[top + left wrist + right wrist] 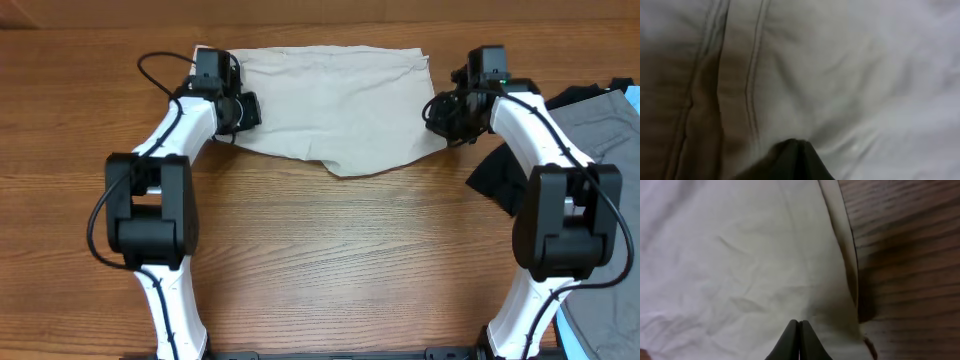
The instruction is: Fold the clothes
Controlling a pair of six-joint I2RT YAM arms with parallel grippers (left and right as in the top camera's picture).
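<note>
**Shorts flat, an arm at each end**

Your beige shorts point(335, 105) lie spread at the table's point(330, 250) far side. The right fingers point(791, 341) are pressed together over their right edge, but you cannot tell if they pinch cloth. The left fingers point(795, 161) are over the left end, too blurred to judge.

Shorts point(335, 105), beige, are lying flat at far side of table point(340, 260), approx. centred. L gripper point(243, 110) is sitting over shorts' left edge; R gripper point(438, 113) is sitting at right edge. Grey garment point(600, 125) and black garment point(492, 180) are lying at table's right.
</note>
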